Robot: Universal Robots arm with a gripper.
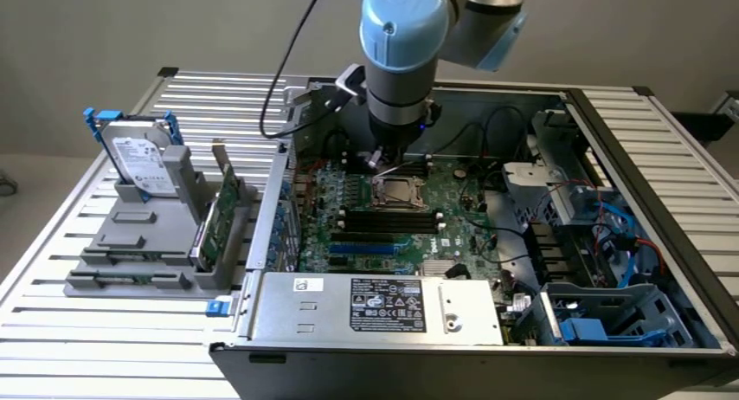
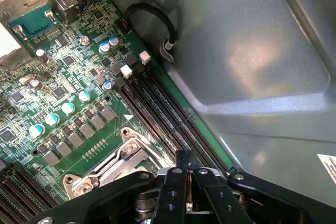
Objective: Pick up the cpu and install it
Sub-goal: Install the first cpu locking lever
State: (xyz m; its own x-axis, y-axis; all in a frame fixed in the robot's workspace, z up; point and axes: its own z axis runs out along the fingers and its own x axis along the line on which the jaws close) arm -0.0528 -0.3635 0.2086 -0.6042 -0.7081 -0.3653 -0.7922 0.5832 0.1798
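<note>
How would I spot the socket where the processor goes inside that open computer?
Find the big open computer case lying on the slatted table, then the green motherboard in its middle. Just below the arm's gripper sits the socket: a square silver metal frame with a light grey centre, unlike the long black memory slots beside it.

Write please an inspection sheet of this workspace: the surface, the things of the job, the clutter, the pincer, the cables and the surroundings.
Surface: slatted metal table, carrying an open computer case.
Job's things: metal-framed socket on the green motherboard; whether the cpu sits in it cannot be told.
Clutter: grey holder at the exterior view's left, with a hard drive in a blue bracket standing in it.
Pincer: pincer shut, low over the motherboard, close to the socket.
Cables: black cable hanging from the arm; blue and red wires inside the case.
Surroundings: plain wall behind the table.
</note>
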